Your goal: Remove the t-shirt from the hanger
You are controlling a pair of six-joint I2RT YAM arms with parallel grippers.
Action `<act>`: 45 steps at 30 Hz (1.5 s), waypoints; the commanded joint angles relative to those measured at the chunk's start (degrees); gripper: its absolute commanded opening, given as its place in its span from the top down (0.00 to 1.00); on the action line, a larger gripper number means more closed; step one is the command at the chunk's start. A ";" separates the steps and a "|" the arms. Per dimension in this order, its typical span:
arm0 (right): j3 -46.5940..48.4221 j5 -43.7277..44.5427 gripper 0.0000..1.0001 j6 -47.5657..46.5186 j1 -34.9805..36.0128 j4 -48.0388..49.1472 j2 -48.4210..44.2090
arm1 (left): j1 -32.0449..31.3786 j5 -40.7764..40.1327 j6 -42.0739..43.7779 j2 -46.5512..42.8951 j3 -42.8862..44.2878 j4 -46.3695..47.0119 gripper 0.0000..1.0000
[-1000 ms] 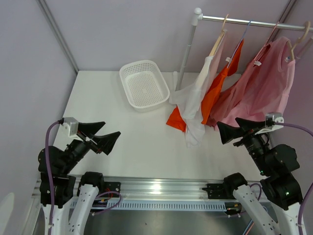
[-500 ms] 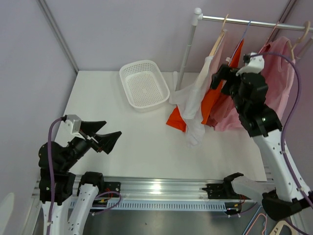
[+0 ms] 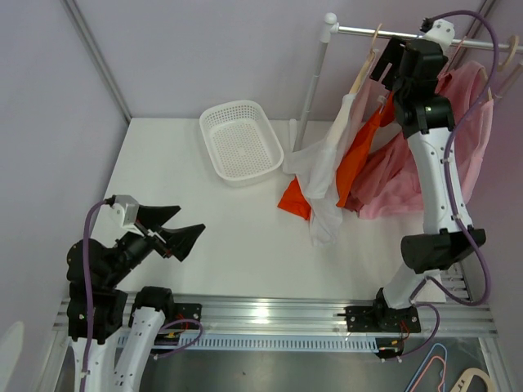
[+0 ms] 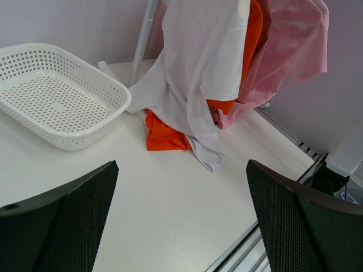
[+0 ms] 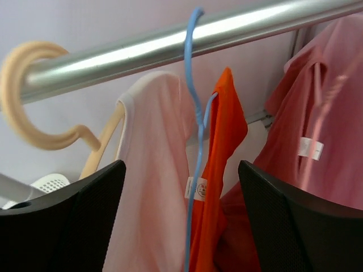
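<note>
A metal rail (image 3: 368, 33) carries several hung t-shirts. A white t-shirt (image 3: 327, 163) hangs on a cream hanger (image 3: 364, 73). An orange t-shirt (image 3: 353, 159) hangs on a thin blue hanger (image 5: 191, 73), and its hem lies on the table. Pink t-shirts (image 3: 458, 122) hang further right. My right gripper (image 3: 386, 65) is raised to the rail, open and empty. In the right wrist view (image 5: 181, 170) it faces the blue hanger and the orange t-shirt's (image 5: 224, 141) neck, not touching them. My left gripper (image 3: 181, 224) is open and empty, raised at the front left.
A white perforated basket (image 3: 214, 155) sits at the back middle of the table, left of the rail's upright post (image 3: 315, 82). It also shows in the left wrist view (image 4: 74, 136). The purple walls stand close behind and to the right of the rail.
My right arm has moved from the front right up to the rail, in front of the blue hanger. My left arm has barely moved.
</note>
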 commanded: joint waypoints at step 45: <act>6.26 6.14 0.52 -6.44 -0.32 3.26 7.09 | 0.01 0.50 1.25 0.91 -0.94 1.35 0.01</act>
